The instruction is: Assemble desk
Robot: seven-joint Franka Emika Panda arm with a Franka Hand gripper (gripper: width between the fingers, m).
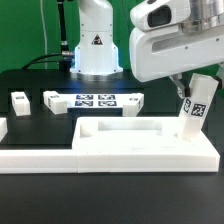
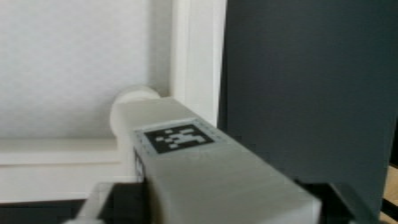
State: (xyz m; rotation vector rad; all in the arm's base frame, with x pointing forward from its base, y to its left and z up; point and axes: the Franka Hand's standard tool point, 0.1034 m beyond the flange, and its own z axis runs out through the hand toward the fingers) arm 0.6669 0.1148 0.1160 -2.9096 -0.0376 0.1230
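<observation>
White plastic square-section leg (image 1: pixel 197 108), tagged black-and-white, leans tilted at a corner of the broad white tabletop slab (image 1: pixel 120 148), between the fingers (image 2: pixel 114 205).

Rises from a white base (image 1: pixel 97 45) at the far edge of the table (image 1: pixel 30 85), then arches forward toward the exterior view's right and ends in a bulky white wrist housing (image 1: pixel 172 40) tipped downward. Carries the gripper (image 1: pixel 191 102) beneath that housing, slanted down close to the table's edge on that right side. Holds dark fingers (image 2: pixel 116 205) at both flanks of a tilted white leg (image 1: pixel 198 112), jaws part-closed and still closing on it.
</observation>
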